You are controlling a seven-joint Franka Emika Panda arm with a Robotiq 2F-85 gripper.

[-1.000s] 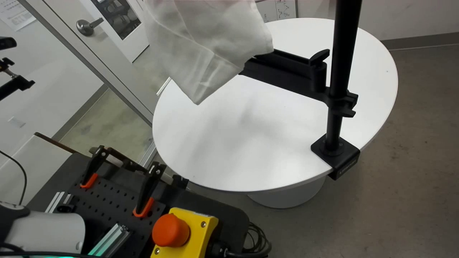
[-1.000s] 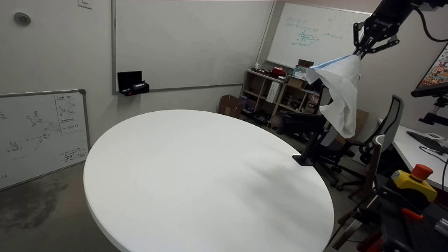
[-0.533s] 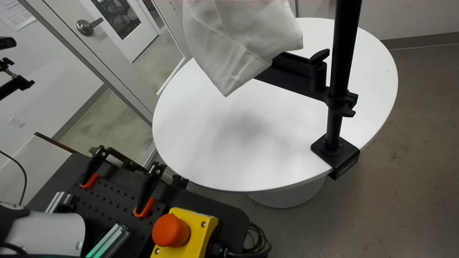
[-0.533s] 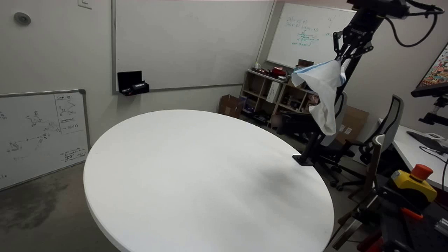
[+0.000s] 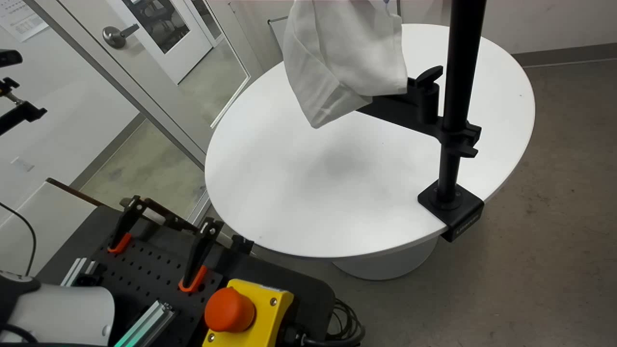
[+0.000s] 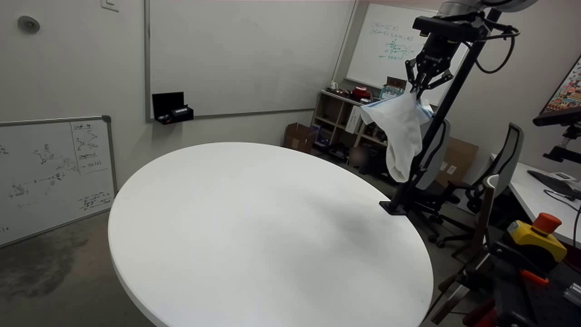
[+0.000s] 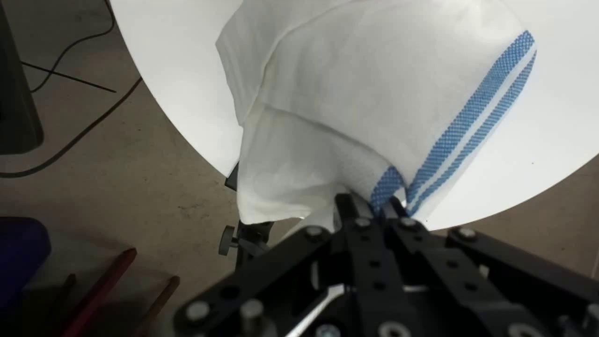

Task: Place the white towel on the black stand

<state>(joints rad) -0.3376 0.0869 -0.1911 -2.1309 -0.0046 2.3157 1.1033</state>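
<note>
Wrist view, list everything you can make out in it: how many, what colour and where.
towel: 1, white with blue stripes, top middle
table: 1, white, beneath the towel
stand: 1, black, lower middle, partly hidden
cords: at least 2, dark, upper left
bars: at least 3, red and brown, lower left
floor: 1, brownish, left and lower right
unclear object: 1, dark blue, lower left edge
another unclear object: 1, dark grey, upper left edge
gripper: 1, black, bottom, shut on towel
</note>
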